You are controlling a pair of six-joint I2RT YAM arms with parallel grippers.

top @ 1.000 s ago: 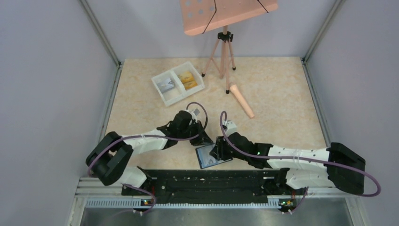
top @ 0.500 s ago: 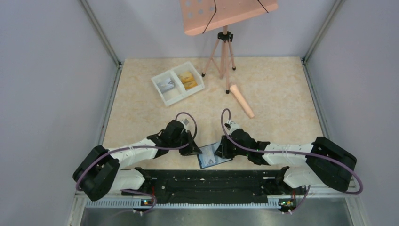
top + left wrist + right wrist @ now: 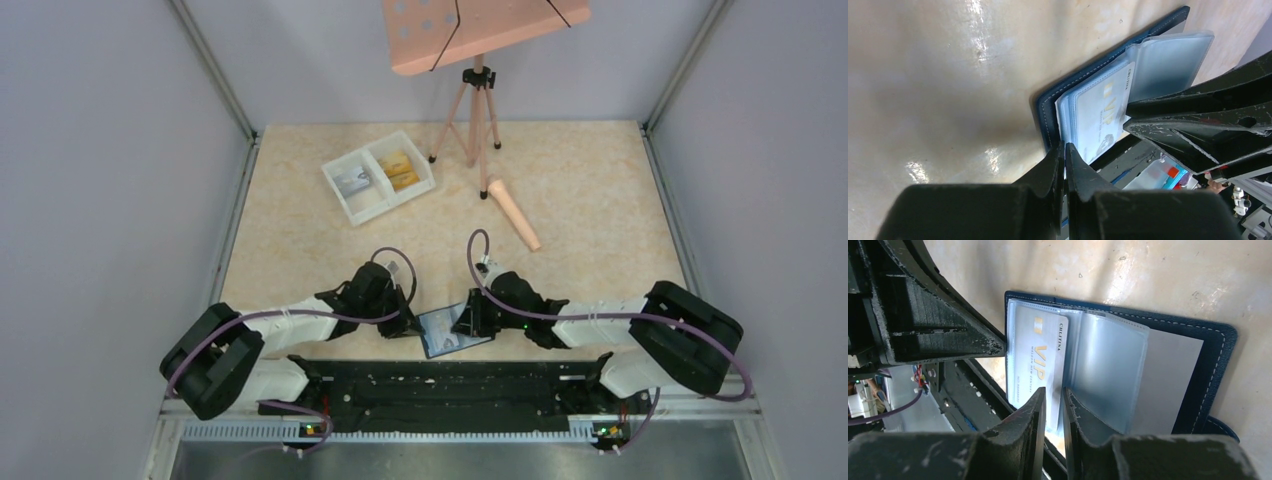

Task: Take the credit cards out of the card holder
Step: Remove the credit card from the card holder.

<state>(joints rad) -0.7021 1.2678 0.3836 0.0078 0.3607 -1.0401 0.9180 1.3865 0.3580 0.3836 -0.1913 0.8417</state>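
Right, we're over a beige speckled table boxed in by grey walls, with a white tray, a pink stand and a pink cylinder farther back. Down at the near edge lies the card holder, open and face-up, its long axis running roughly left to right, slightly skewed. The left gripper has its fingers pressed together at the holder's edge. The right gripper has its fingers slightly apart at the edge of the silver credit card in its clear sleeve. The card's near edge is lost behind the fingers, and from overhead both grippers cover parts of the holder.
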